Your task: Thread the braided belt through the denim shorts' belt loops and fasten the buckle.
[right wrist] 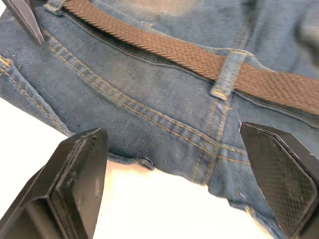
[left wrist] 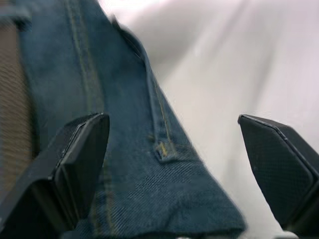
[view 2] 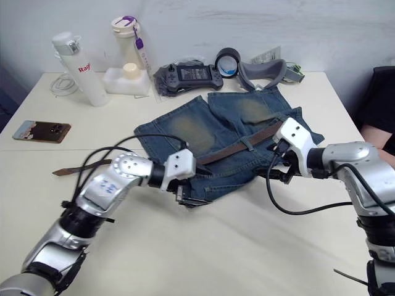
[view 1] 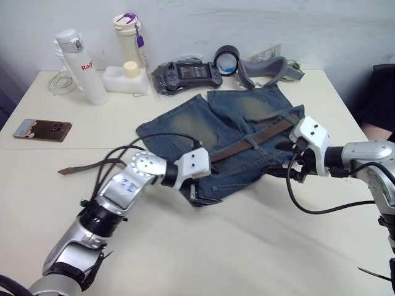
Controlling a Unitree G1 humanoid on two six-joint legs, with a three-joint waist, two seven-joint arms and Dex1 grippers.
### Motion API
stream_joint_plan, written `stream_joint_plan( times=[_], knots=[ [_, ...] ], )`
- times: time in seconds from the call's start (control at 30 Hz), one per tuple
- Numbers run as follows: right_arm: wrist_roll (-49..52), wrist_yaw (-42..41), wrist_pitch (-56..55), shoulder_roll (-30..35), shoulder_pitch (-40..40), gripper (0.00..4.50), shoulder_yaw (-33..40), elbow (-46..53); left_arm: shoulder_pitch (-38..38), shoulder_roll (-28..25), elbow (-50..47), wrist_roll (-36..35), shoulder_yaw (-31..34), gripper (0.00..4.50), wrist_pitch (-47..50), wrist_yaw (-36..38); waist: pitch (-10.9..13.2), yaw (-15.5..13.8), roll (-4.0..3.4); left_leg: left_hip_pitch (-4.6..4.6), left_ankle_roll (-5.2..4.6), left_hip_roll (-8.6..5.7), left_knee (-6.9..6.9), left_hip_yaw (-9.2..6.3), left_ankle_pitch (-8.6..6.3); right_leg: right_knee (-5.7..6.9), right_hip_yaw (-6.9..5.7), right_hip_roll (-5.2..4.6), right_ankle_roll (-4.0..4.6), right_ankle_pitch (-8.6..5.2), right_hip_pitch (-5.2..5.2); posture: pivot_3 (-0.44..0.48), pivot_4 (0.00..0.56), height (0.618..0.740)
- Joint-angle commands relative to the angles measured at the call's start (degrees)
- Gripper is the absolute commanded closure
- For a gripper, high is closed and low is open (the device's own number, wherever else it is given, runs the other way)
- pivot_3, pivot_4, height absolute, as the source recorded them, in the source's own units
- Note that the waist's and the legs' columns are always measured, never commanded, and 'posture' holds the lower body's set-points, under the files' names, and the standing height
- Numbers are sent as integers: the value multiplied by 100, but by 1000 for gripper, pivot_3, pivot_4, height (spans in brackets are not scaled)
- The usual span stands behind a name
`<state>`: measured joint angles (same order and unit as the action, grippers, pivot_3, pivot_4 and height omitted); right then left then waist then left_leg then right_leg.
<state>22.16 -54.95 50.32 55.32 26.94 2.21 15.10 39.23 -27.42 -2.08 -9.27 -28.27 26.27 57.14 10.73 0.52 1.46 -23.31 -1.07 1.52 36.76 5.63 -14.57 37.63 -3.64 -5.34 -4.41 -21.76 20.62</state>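
Right wrist view shows the braided belt (right wrist: 199, 59) under one of the belt loops (right wrist: 227, 72), so we, both grippers' jaws wide and empty, should pin the denim shorts (view 1: 203, 126) beside that loop while feeding.

Silver-grey metallic arm segments with black joints, each ending in a white wrist housing. Loose black cables looped alongside both forearms; blue markings on the left forearm shell. Black wedge-shaped fingers (right wrist: 279, 174) with a fine cross-hatched pad texture on the inner faces.

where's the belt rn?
Head views: belt lies across the shorts' waistband under a loop, between both grippers; its free end trails left onto the table.
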Motion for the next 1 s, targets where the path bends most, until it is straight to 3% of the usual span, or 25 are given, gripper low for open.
stream_joint_plan(
  times=[0.03, 0.13, 0.23, 0.37, 0.47, 0.63, 0.8, 1.0],
  knots=[
    [132, 204, 205, 158, -173, 4, 491, 457, 222, 43, 399, 603, -278, 256, -564, 12, 0, -31, 0, -2, -3, 1, 8, 0, -2, -3, 1, 0, 0, 0, 0, 0, 150, 731],
    [187, 298, 302, 190, -321, 0, 646, 599, 213, -40, 490, 661, -138, 1244, -640, 125, 0, -37, 0, -1, -7, 2, 20, -1, -5, -4, 4, -2, 0, 0, -2, 0, 150, 731],
    [231, 327, 361, 243, -423, 0, 704, 678, 164, -403, 623, 704, 145, 2687, -930, 289, 0, -23, 0, -1, -7, 3, 22, -4, -5, -2, 3, -3, 0, 0, -3, 0, 150, 731],
    [411, 203, 544, 302, -282, 0, 620, 591, 99, -1158, 1784, 478, 473, 4480, -2411, 1380, 0, 50, -3, 2, -6, 9, 19, -3, -4, -2, 1, 0, 4, -2, -1, 0, 150, 731],
    [369, 158, 439, 343, -184, 0, 498, 443, 374, -1349, 2960, 687, 521, 4480, -3487, 1846, 0, 75, -7, 2, -8, 9, 21, -5, -5, -2, -7, -1, 6, -3, -2, 0, 150, 731],
    [330, 117, 335, 306, -57, 0, 332, 256, 1139, -1280, 4707, 856, 755, 4480, -4511, 1929, 0, 96, -7, 0, -17, 8, 25, -5, -11, 0, -7, -4, 6, -3, -1, 0, 150, 731],
    [709, -16, 738, 113, 110, 0, 243, 153, 1328, -1510, 5312, 709, 1055, 4480, -4249, 2347, 1, 128, -8, -1, -19, 8, 23, 2, -13, 12, -7, -3, 5, -3, 5, 0, 150, 731],
    [1141, -101, 915, -118, 462, 0, 512, -337, 951, -1951, 4351, -233, 1867, 1916, -2461, 3077, 5, 175, -10, -8, -17, 15, 20, 7, -12, 27, -10, -1, 5, -3, 17, 0, 150, 731]
  ],
)
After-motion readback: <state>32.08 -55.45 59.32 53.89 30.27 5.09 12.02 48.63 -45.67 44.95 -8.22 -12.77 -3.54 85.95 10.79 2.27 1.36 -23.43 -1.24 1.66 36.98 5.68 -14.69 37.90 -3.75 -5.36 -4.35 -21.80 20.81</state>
